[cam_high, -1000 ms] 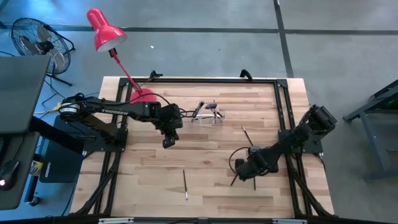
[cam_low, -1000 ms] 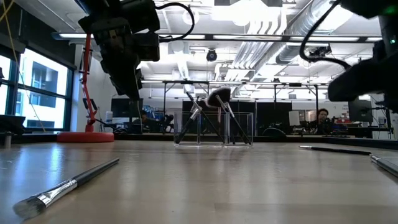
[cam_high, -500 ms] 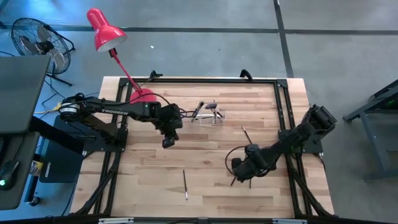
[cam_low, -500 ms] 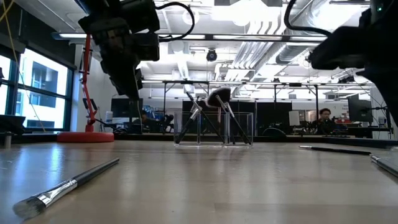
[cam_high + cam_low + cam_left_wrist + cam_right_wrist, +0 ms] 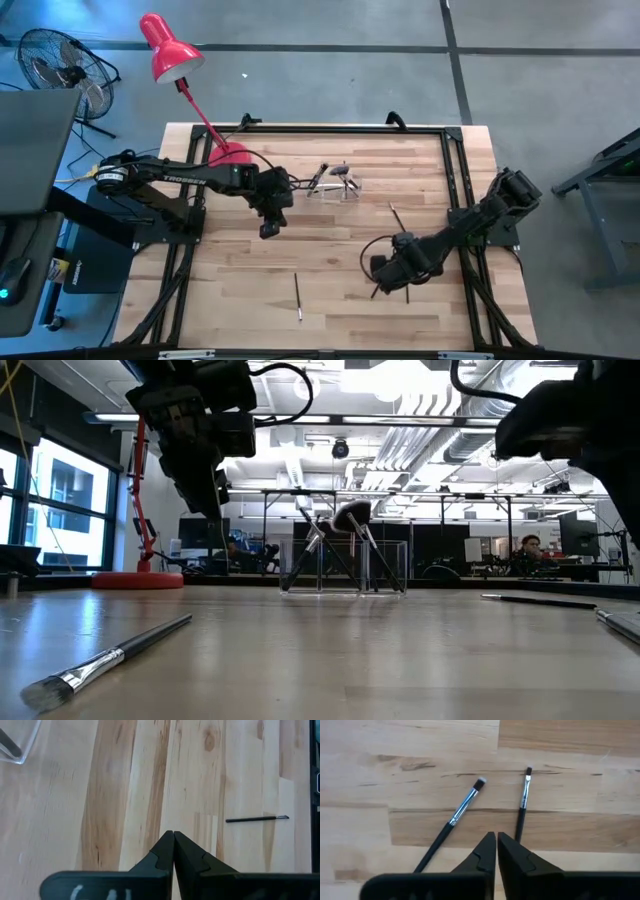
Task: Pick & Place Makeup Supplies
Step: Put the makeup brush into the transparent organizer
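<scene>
Several makeup supplies lie flat on the wooden table: a brush (image 5: 298, 297) near the front, a thin one (image 5: 397, 217) right of centre, and two under my right arm, a silver-ferruled brush (image 5: 453, 819) and a thin liner (image 5: 522, 806). More of them stand leaning in the clear holder (image 5: 335, 181) at the far middle. My right gripper (image 5: 496, 836) hangs shut above the two brushes, pointing down and holding nothing. My left gripper (image 5: 173, 834) is shut and holds nothing, above bare wood left of the holder (image 5: 14, 746).
A red desk lamp (image 5: 170, 50) stands with its base at the table's far left corner. A black frame (image 5: 455, 170) runs along the table edges. In the low view a brush (image 5: 110, 657) lies in the foreground and another (image 5: 540, 600) at the right.
My right gripper has risen from the table and shifted a little toward the table's left. The two brushes below it stay lying on the wood.
</scene>
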